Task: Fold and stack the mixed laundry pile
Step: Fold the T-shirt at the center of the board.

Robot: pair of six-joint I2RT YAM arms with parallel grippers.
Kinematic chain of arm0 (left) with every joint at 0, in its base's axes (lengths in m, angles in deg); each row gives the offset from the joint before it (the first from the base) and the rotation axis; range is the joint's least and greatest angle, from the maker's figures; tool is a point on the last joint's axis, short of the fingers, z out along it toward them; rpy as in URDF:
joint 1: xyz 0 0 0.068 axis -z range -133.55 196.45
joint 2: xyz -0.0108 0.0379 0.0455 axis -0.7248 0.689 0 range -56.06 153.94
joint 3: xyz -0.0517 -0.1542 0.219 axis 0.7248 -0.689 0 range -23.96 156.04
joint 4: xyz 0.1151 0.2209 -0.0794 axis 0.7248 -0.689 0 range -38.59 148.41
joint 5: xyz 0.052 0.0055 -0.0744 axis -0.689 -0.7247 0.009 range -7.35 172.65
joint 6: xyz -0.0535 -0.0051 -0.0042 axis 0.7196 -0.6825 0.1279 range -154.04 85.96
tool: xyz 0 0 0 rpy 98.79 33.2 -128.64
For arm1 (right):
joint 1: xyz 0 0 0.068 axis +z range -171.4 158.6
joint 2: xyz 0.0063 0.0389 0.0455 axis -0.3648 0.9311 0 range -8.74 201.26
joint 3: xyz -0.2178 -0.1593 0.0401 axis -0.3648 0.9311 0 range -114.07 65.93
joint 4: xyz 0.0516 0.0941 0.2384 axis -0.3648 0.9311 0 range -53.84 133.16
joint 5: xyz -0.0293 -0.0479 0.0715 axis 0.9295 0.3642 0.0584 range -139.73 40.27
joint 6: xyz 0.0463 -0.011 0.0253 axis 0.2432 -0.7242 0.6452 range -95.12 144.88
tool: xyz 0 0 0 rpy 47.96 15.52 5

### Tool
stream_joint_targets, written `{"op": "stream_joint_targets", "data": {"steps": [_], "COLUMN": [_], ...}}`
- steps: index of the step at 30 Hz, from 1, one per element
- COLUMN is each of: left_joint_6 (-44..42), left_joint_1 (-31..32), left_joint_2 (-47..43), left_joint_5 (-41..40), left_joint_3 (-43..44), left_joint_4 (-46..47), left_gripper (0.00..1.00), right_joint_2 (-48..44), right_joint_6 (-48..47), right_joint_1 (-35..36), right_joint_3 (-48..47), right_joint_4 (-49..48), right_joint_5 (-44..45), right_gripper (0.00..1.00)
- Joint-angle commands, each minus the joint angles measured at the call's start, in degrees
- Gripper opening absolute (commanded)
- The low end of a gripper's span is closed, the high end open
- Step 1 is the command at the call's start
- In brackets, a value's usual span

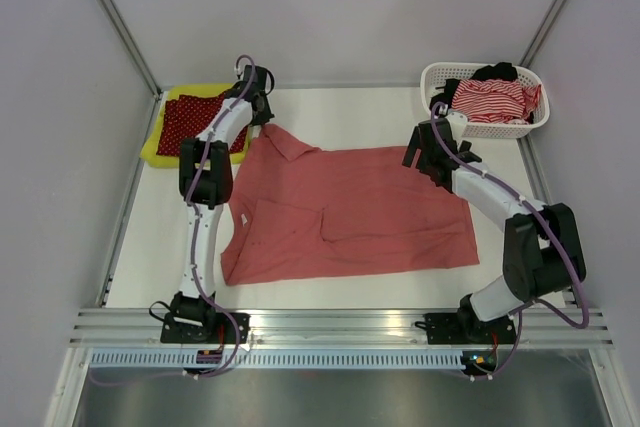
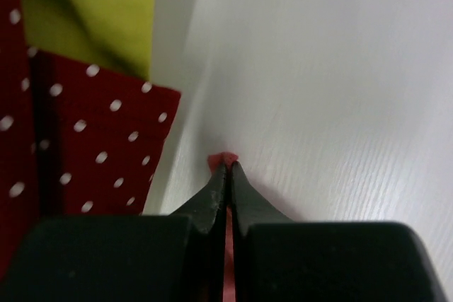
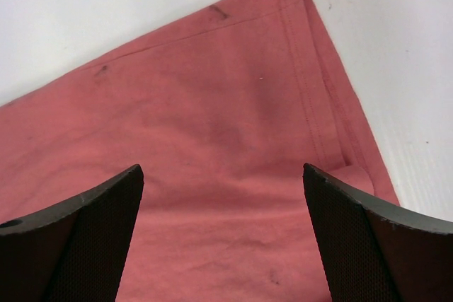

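The salmon-pink polo shirt [image 1: 350,209] lies spread flat on the white table. My left gripper [image 1: 262,112] is shut on its far left corner near the collar; a bit of pink cloth [image 2: 224,160] shows at the tips. My right gripper [image 1: 425,152] is open just above the shirt's far right corner [image 3: 233,139], holding nothing. The dark red white-dotted cloth [image 1: 193,124] lies folded on the yellow-green garment [image 1: 158,142] at the far left. The red-white striped piece [image 1: 492,99] and a black piece [image 1: 496,72] are in the basket.
The white perforated basket [image 1: 482,128] stands at the far right corner. Grey walls close the table on the left, back and right. A metal rail [image 1: 330,325] runs along the near edge with both arm bases.
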Motion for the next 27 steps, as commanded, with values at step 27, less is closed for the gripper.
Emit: {"op": "stream_joint_targets", "data": {"steps": [27], "left_joint_6": [9.4], "left_joint_1": [0.1], "left_joint_2": [-44.2], "left_joint_5": [10.7], "left_joint_3": [-41.1], "left_joint_4": [2.9], "left_gripper": [0.02], "right_joint_2": [30.3], "right_joint_6": [-5.8], "right_joint_1": [-6.7], "right_joint_3": [-25.9], "right_joint_4": [-8.0], "right_joint_5": [13.2], "right_gripper": [0.86]}}
